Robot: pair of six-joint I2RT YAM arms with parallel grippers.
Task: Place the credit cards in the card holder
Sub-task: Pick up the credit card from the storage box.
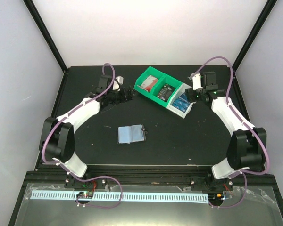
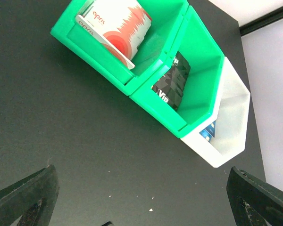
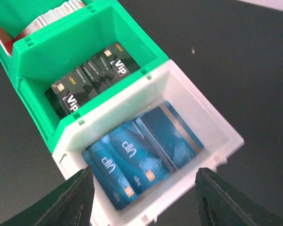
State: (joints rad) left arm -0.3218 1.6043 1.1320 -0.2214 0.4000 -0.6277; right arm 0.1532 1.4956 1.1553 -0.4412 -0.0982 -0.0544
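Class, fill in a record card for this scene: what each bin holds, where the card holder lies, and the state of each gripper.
First green bin: red-and-white cards
Second green bin: black cards
White bin: blue cards
Card holder: on the table, apart from the bins
Left gripper: open, empty
Right gripper: open, empty, over the white bin

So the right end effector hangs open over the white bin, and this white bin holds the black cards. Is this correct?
Not fully. The white bin holds the blue cards; the black cards lie in the green bin beside it, as the right wrist view shows. The right end effector does hang open over the white bin.
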